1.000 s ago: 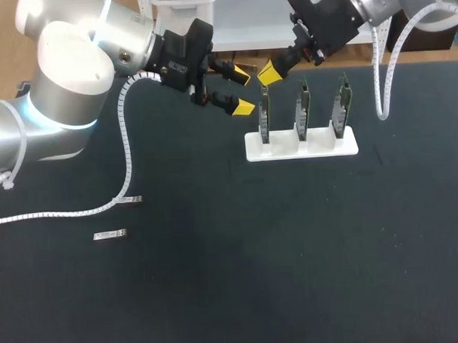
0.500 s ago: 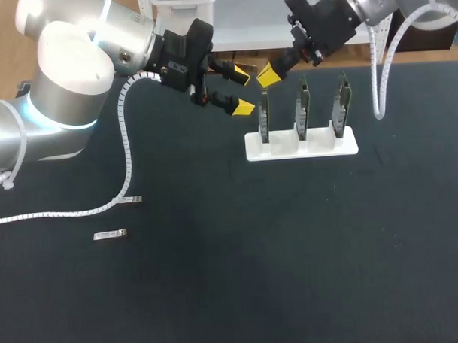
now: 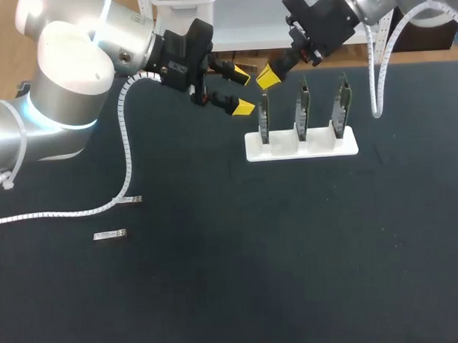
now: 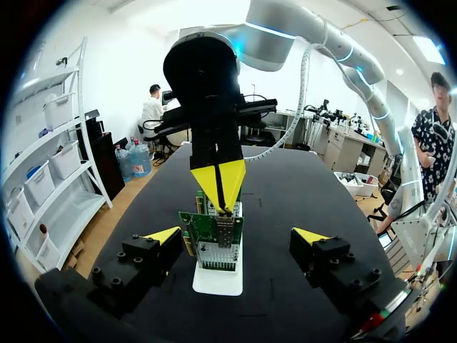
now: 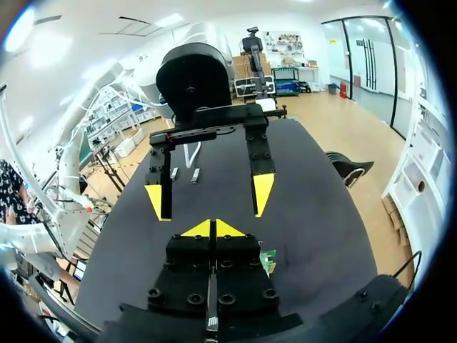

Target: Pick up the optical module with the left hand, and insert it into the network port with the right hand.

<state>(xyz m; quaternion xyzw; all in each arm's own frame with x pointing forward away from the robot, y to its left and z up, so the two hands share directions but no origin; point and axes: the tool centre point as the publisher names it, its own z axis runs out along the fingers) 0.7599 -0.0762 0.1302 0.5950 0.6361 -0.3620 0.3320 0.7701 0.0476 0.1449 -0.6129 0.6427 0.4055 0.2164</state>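
Two small silver optical modules (image 3: 109,235) (image 3: 132,199) lie on the dark table at the left, far from both grippers; they also show as modules (image 5: 195,175) beyond the grippers in the right wrist view. A white stand (image 3: 318,147) holds three upright green network cards (image 3: 303,109). My left gripper (image 3: 242,88) is open and empty, just left of the stand, its fingers short of the nearest card (image 4: 212,239). My right gripper (image 3: 268,75) is shut, its tips (image 4: 220,184) over the top edge of that card. I see nothing between its fingers.
A white cable sleeve (image 3: 126,145) from my left arm trails over the table at the left. The table's back edge (image 3: 421,59) runs just behind the stand. Open dark mat (image 3: 292,252) lies in front of it.
My right arm's wrist has shifted slightly to the left, with its tips staying over the leftmost card. The left arm has not moved.
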